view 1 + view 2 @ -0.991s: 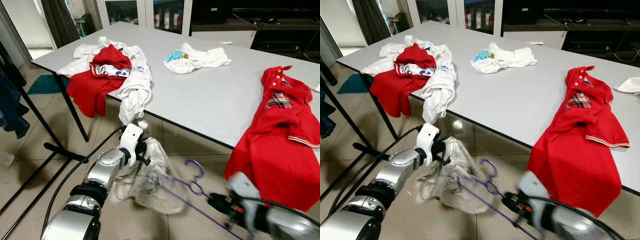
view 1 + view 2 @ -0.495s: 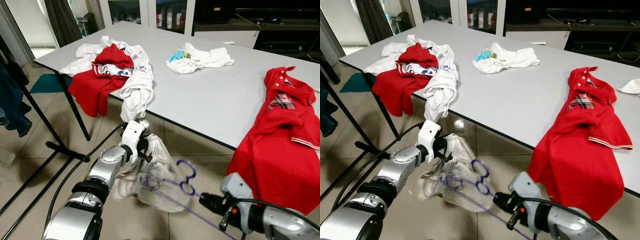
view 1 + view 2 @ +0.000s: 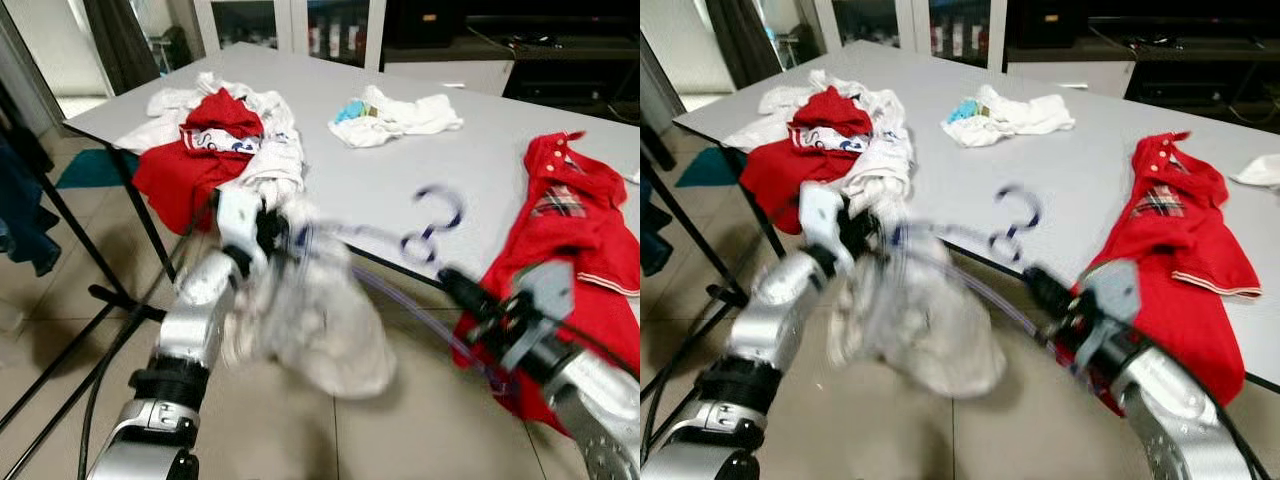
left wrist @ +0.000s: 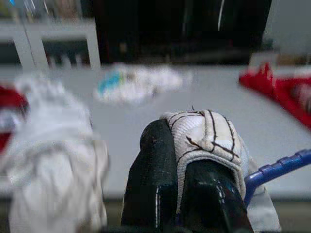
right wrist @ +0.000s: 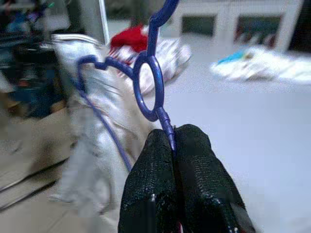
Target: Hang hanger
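Observation:
A purple hanger (image 3: 430,225) carries a white garment (image 3: 320,320), both blurred by motion, held in front of the grey table's near edge. My left gripper (image 3: 270,232) is shut on a bunched fold of the white garment (image 4: 209,133), with the hanger's bar (image 4: 277,167) running beside its fingers. My right gripper (image 3: 455,285) is shut on the hanger's stem just below the ring and hook (image 5: 148,85). The garment hangs down between the two arms.
The grey table (image 3: 400,190) holds a red polo shirt (image 3: 570,230) draped over its near edge, a pile of red and white clothes (image 3: 225,135) and a white cloth (image 3: 395,112). A black rack's legs (image 3: 70,250) and a dark blue garment (image 3: 20,210) stand at left.
Both arms have swung the hanger and white garment up from a little below to the height of the table edge. The hook now shows against the tabletop.

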